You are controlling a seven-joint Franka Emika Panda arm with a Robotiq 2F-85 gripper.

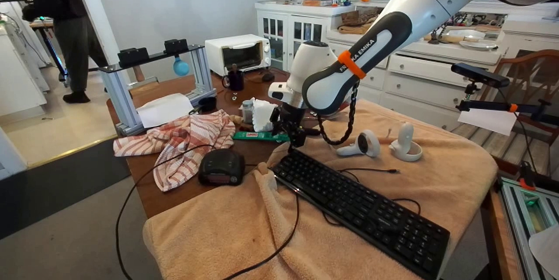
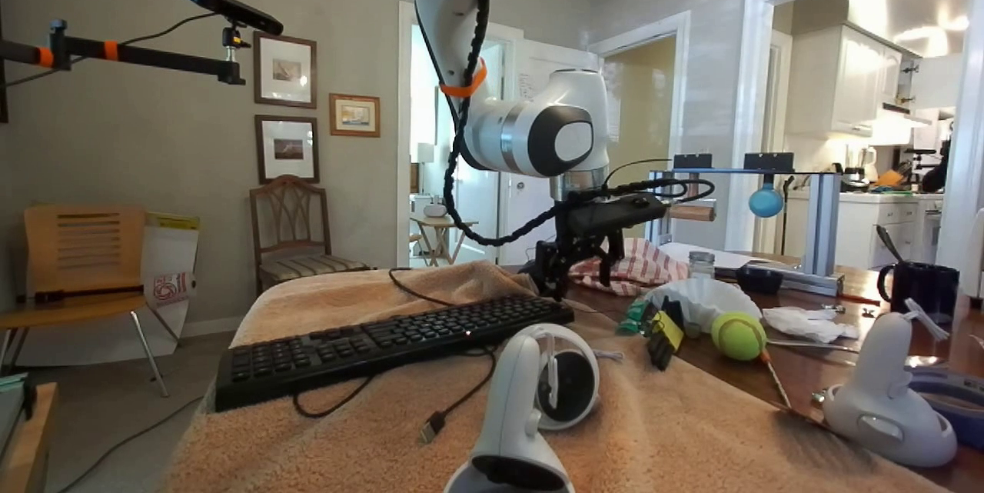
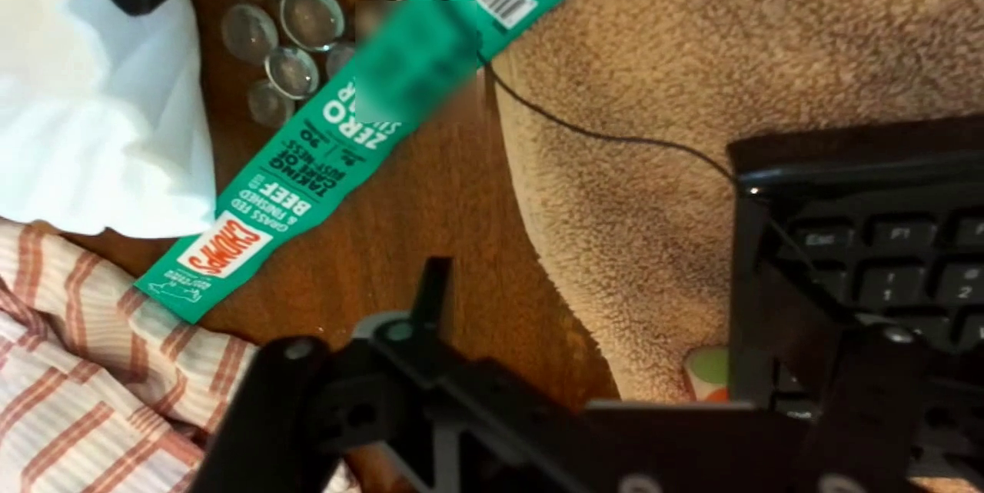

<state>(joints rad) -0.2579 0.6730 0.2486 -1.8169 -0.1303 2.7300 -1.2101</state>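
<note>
A brown wooden table (image 1: 168,197) stands in a light-walled room, much of it covered by a tan fleece blanket (image 1: 205,236). In an exterior view, a person in dark clothes (image 1: 61,5) stands beyond a doorway at upper left, a white toaster oven (image 1: 240,53) sits at upper center, and a red-striped cloth (image 1: 192,136) lies crumpled left of center, just beside a black clock-like device (image 1: 221,164). Two white controllers (image 1: 406,135) rest on the blanket right of center. In an exterior view, framed pictures (image 2: 285,70) hang at upper left above a striped-seat chair (image 2: 292,216).

The black keyboard (image 2: 392,343) lies on the blanket, stretching from the left of that frame to its center. The gripper (image 2: 578,285) is at its right end there, pointing down. In the wrist view the fingers (image 3: 430,301) stand well apart, one over bare wood at lower center, the other across the keyboard's corner at right; whether it touches cannot be told. A green wrapper (image 3: 307,178) runs diagonally through the upper left, partly blurred.
</note>
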